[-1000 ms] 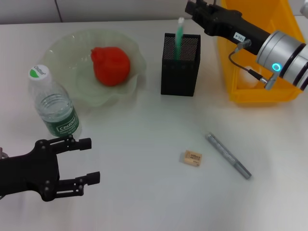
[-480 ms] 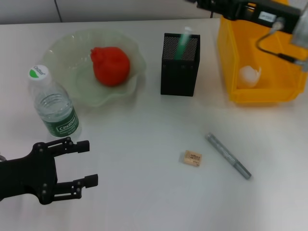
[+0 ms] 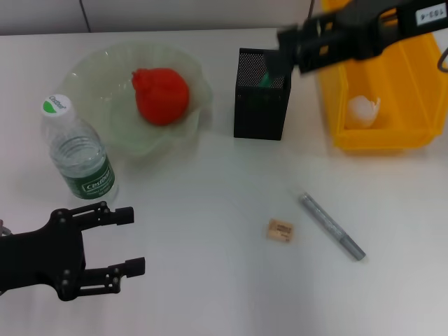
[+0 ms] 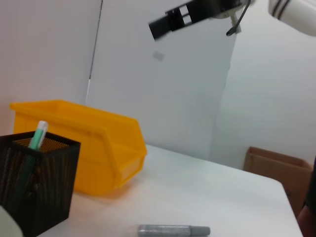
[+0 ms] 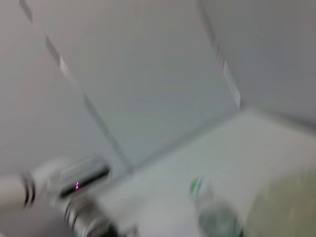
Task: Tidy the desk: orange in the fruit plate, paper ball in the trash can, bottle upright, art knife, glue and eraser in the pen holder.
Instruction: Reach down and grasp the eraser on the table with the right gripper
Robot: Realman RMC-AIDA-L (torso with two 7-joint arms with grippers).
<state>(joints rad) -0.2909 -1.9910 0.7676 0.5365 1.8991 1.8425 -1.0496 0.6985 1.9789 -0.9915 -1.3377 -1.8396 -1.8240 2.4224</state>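
Note:
The orange (image 3: 161, 96) lies in the green fruit plate (image 3: 98, 77). Beside the plate the bottle (image 3: 77, 150) stands upright. The green glue (image 3: 268, 77) sticks out of the black mesh pen holder (image 3: 262, 105), also seen in the left wrist view as glue (image 4: 37, 136) in the holder (image 4: 34, 187). The paper ball (image 3: 364, 108) rests in the yellow trash can (image 3: 420, 84). The eraser (image 3: 280, 230) and the grey art knife (image 3: 332, 227) lie on the table. My right gripper (image 3: 288, 47) hovers blurred above the holder's far right corner. My left gripper (image 3: 136, 238) is open near the front left, holding nothing.
The left wrist view shows the yellow trash can (image 4: 89, 143), the art knife (image 4: 173, 230), a cardboard box (image 4: 274, 165) beyond the table edge, and the right arm (image 4: 197, 12) high above. The blurred right wrist view shows the bottle (image 5: 212, 212).
The glue has sunk into the pen holder. The right arm rose and its gripper opened. The left gripper has hardly moved.

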